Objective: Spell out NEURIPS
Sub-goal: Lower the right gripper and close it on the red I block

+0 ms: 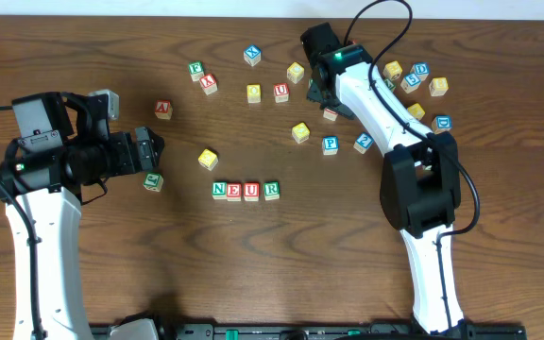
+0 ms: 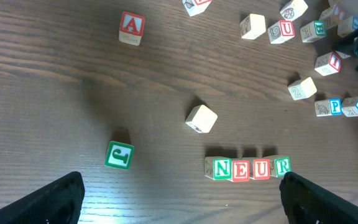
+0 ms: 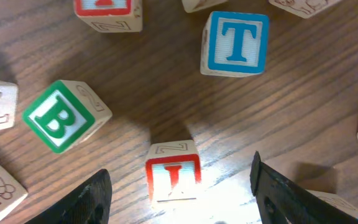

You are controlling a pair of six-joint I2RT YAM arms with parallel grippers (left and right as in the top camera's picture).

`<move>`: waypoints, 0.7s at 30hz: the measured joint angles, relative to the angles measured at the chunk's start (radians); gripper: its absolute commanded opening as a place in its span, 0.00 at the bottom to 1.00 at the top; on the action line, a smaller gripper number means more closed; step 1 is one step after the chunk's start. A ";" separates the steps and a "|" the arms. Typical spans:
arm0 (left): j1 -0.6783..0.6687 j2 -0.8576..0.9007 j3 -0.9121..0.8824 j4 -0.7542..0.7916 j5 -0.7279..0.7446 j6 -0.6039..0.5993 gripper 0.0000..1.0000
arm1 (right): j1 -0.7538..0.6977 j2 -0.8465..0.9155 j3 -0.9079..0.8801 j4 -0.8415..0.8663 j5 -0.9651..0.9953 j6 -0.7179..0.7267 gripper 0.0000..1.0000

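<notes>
While the right gripper [image 3: 182, 205] is hovering over the red I cube [image 3: 173, 177], its jaws are standing apart. One finger is sitting at nine o'clock of the cube and the other at three o'clock, with bare surface [image 3: 166, 93] showing on both sides. From overhead, that cube is lying at about one o'clock from the green R [image 1: 271, 189] that is ending the row of N, E, U, R [image 1: 245, 190], well apart from it. I am judging the step in hand to be picking up the I. To do it well, I am aiming to centre the cube between the fingers, its sides square to them, so it is not twisting in the squeeze. The green B cube [image 3: 58, 118] at ten o'clock is lying near the left-hand finger, so I am watching that side. The left gripper [image 2: 182, 208] is hanging with jaws wide apart, nothing between them. The I is belonging at three o'clock of the R.
</notes>
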State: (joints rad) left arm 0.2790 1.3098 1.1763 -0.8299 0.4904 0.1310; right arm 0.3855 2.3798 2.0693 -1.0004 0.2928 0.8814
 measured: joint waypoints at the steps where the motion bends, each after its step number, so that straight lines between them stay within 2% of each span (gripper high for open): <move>1: 0.000 0.000 0.000 0.000 0.000 0.000 0.99 | 0.000 0.000 0.000 -0.001 0.000 0.002 0.67; 21: 0.000 0.000 0.000 0.000 0.000 0.000 0.99 | -0.016 0.058 0.018 -0.001 -0.043 0.044 0.64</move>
State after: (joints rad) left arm 0.2790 1.3098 1.1763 -0.8299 0.4904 0.1310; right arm 0.3695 2.4378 2.0869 -1.0012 0.2497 0.9253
